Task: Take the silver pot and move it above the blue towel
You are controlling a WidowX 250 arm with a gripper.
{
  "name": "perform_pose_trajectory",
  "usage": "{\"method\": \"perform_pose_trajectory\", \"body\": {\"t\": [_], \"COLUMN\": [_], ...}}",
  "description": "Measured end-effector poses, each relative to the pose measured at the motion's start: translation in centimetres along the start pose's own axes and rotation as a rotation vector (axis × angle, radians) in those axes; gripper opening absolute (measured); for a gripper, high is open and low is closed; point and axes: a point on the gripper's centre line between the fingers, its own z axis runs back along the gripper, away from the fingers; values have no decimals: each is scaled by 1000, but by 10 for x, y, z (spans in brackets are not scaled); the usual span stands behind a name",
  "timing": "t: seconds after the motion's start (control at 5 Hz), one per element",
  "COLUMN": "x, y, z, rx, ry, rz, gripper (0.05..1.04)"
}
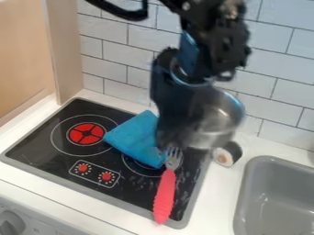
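The black gripper (184, 81) hangs at the upper centre, shut on the rim of the silver pot (211, 117). The pot is held up in the air over the stove's back right part, tilted and blurred. Just left of it and lower, the blue towel (136, 137) lies crumpled on the black stove top, its right side partly hidden behind the gripper and pot.
A fork with a red handle (164, 197) lies across the right of the stove (52, 153). A sushi-like toy (227, 154) sits on the counter beside the stove. The grey sink (276, 197) is at the lower right, with a tiled wall (120, 59) behind.
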Motion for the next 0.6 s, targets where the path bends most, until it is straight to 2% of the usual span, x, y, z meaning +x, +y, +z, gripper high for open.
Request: {"method": "perform_pose_trajectory", "body": {"t": [0.2, 0.6], "x": [18, 39], "y": [-7, -10], "z": [-6, -24], "rx": [19, 75], "ry": [-22, -60], "rz": [54, 114], "gripper": [64, 64]}}
